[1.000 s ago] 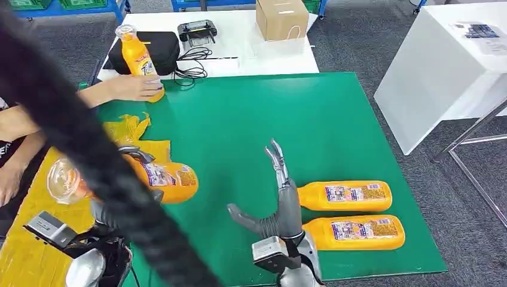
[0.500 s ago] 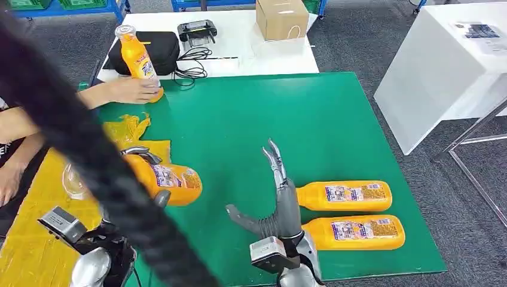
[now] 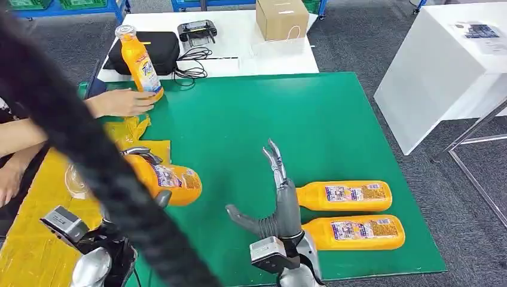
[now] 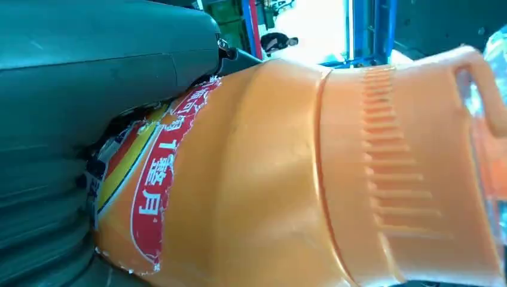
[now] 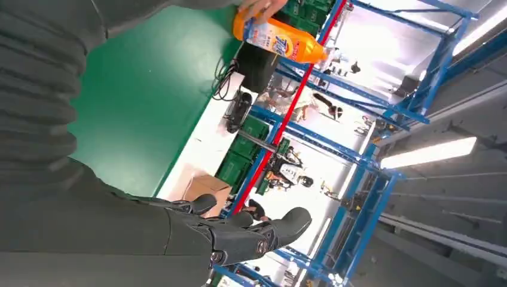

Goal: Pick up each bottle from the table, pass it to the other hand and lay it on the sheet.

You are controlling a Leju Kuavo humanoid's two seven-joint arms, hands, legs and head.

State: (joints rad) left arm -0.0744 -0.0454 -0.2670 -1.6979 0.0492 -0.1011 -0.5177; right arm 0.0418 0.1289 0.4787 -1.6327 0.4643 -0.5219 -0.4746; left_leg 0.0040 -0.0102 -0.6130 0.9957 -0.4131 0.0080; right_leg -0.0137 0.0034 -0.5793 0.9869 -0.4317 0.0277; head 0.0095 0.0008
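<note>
Two bottles [image 3: 345,195] still lie on the green mat [image 3: 335,119] beside our right hand [image 3: 276,197], one just behind the other, both with their long axis across the mat and necks toward that hand, so we judge them ready for the next pick. From the head view, our left hand [image 3: 143,173] grips a third bottle [image 3: 164,179] over the edge of the yellow sheet [image 3: 36,239], lengthwise across, base toward the mat's middle and neck out over the sheet, presumably for laying down. Our right hand stands empty, fingers spread. At the mat's far corner a person's hand [image 3: 119,101] holds another bottle [image 3: 139,60] upright.

From the left wrist, the held bottle [image 4: 311,179] sits against the grey palm [image 4: 89,89], neck away from it.

From the right wrist, the fingers [image 5: 239,236] show apart, holding nothing.
</note>
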